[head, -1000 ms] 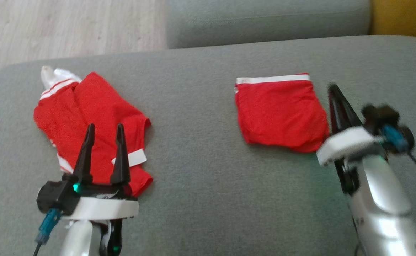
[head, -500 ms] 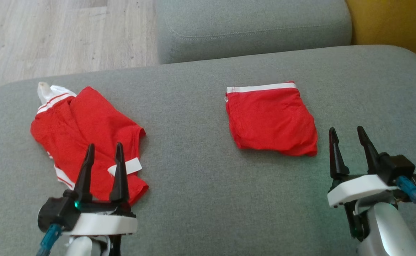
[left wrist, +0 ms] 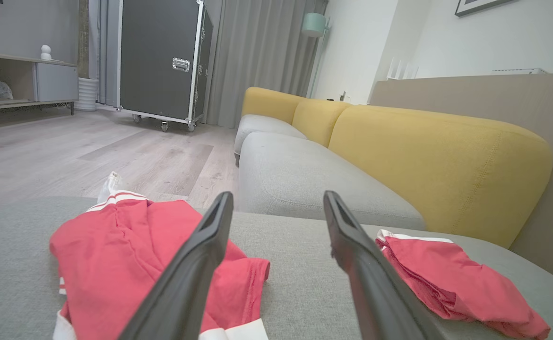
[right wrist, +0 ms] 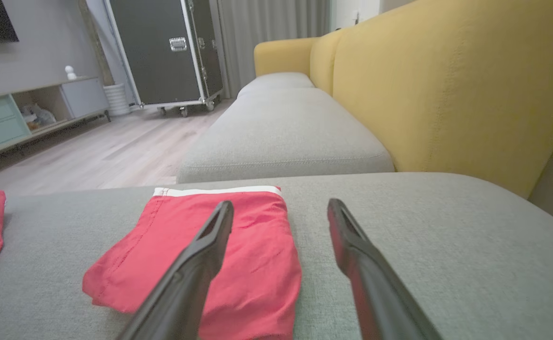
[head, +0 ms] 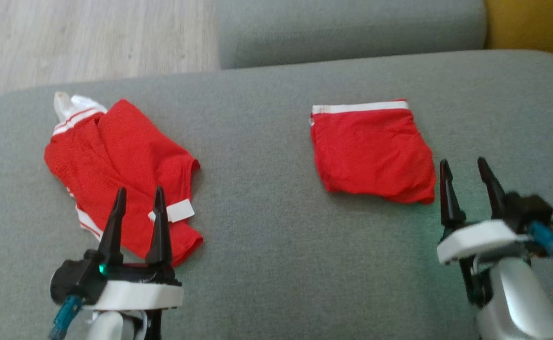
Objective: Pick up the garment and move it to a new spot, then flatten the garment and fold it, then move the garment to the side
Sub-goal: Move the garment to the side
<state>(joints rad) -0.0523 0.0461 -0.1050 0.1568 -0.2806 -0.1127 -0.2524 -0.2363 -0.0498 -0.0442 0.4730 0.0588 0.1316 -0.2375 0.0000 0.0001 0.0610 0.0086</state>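
The folded garment [head: 373, 151] lies flat and squared, white waistband at its far edge, just ahead of the right pincer [head: 462, 163] and a little to its left, clear of the fingers. That pincer stands spread wide and holds nothing, so this piece looks set aside and finished. The crumpled garment [head: 120, 170] lies bunched beneath and ahead of the left pincer [head: 140, 190], which is equally wide open and empty, poised over the cloth's near edge, probably because it is next. Both rest well apart on a grey sofa seat [head: 267, 264], soft and slightly textured. Beyond the pincers are a yellow backrest [right wrist: 446, 85], pale wood floor [head: 92, 38], a black wheeled case [left wrist: 158, 56] and grey curtains [left wrist: 262, 56].
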